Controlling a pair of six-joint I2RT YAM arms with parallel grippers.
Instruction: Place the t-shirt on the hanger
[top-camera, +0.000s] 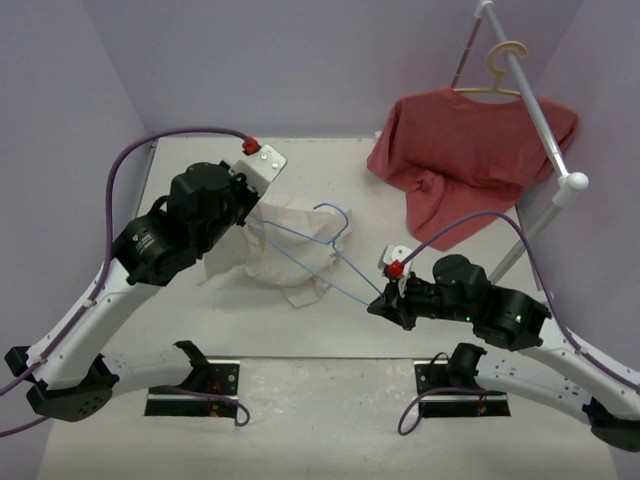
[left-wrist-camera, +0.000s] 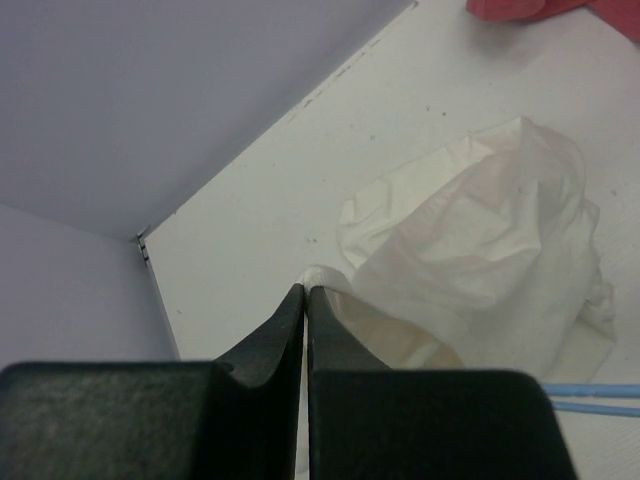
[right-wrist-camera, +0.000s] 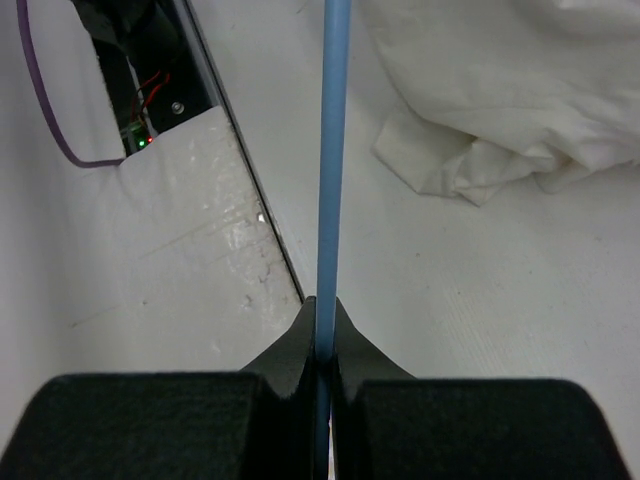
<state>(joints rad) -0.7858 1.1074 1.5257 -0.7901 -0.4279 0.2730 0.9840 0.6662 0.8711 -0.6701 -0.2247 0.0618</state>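
Top external view: the t-shirt (top-camera: 290, 262) is seen bunched on the table (top-camera: 340, 335) a little left of centre, its edge at 10 o'clock drawn up toward the left arm's wrist. The hanger (top-camera: 352, 277) is stretched across the cloth. Its hook is raised at the 1 o'clock side of the heap, and its long wires run off toward 4 o'clock, where they are met by the right arm. Whether any part of the wire lies inside the shirt cannot be told.

In the left wrist view the left gripper (left-wrist-camera: 305, 300) is seen with its jaws pressed together, and a fold of cream cloth is pinched at their tips. The rest of the shirt is crumpled on the table toward 2 o'clock, and two blue wire lengths are visible at the 4 o'clock edge of the frame.

In the right wrist view the right gripper (right-wrist-camera: 325, 318) is closed on the blue wire (a single straight length, running out of the frame at 12 o'clock). The shirt's edge lies on the table at 1 o'clock.

At 2 o'clock from the cream shirt a red t-shirt (top-camera: 470, 150) is draped below a beige hanger (top-camera: 505, 62) on a white rack (top-camera: 540, 125), well apart from both grippers.
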